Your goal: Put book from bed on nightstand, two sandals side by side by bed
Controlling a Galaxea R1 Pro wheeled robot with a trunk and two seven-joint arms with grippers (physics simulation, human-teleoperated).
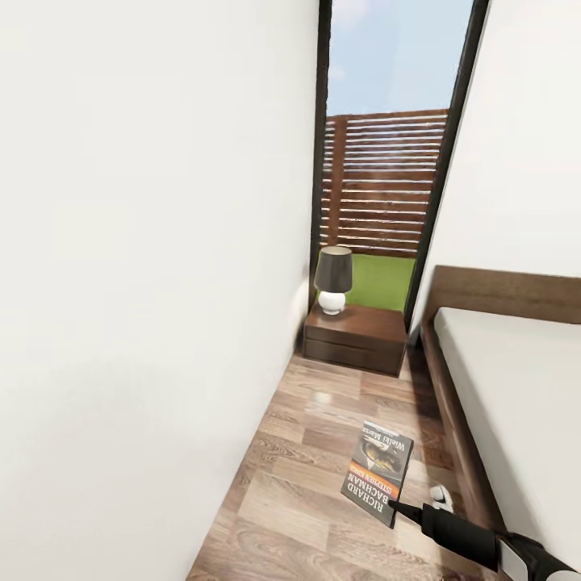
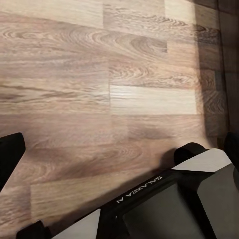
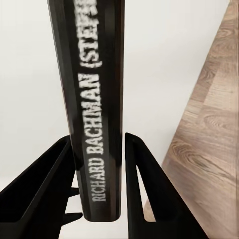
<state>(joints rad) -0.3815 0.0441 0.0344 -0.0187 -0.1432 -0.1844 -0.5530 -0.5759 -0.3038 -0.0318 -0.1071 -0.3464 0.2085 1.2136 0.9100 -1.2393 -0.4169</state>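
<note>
Off the bed (image 1: 516, 379) already: book (image 1: 378, 473) low and centre-right in the head view, clamped at its lower edge in the right tool (image 1: 401, 510), above the plank floor (image 1: 282, 484). Nightstand (image 1: 355, 335) at mid-frame, under a lamp (image 1: 332, 279), not yet reached. Left tool's state: cannot tell from the wrist view. Sandals both yet to be placed, probably.

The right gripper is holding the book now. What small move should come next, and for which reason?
Probably turn right a little to line up with the aisle toward the nightstand, keeping the book clamped in the right gripper. The right wrist view shows the fingers on both sides of the spine, so the hold looks firm. The nightstand is farther ahead, between wall and bed, and beside its lamp the top is bare.
</note>
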